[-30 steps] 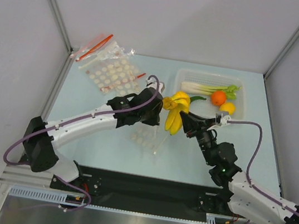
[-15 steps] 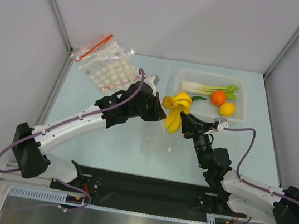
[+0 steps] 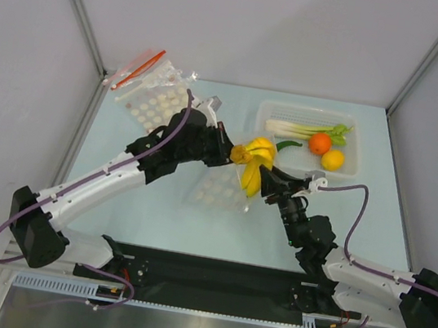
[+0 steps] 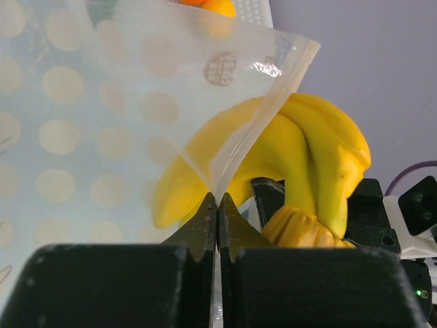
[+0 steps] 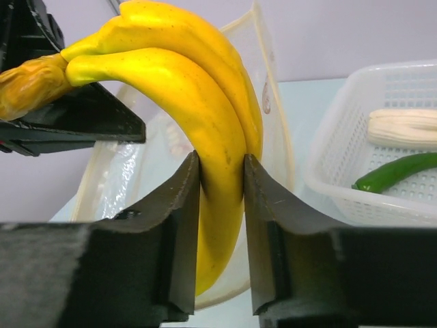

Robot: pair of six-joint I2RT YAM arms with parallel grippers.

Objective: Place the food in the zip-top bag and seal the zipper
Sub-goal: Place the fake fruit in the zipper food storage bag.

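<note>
Holding the banana (image 5: 171,75) clamped in our right gripper (image 5: 222,171) just at the bag (image 4: 102,123) mouth, with our left gripper (image 4: 218,208) pinched on one lip, we judge the banana may catch that edge and drag the thin film out of the pinch.

Readable text: none
Mark on zip-top bag (image 4: 82,137): round brown stamp (image 4: 220,68) above the left gripper (image 4: 217,203), characters too blurred to read
</note>
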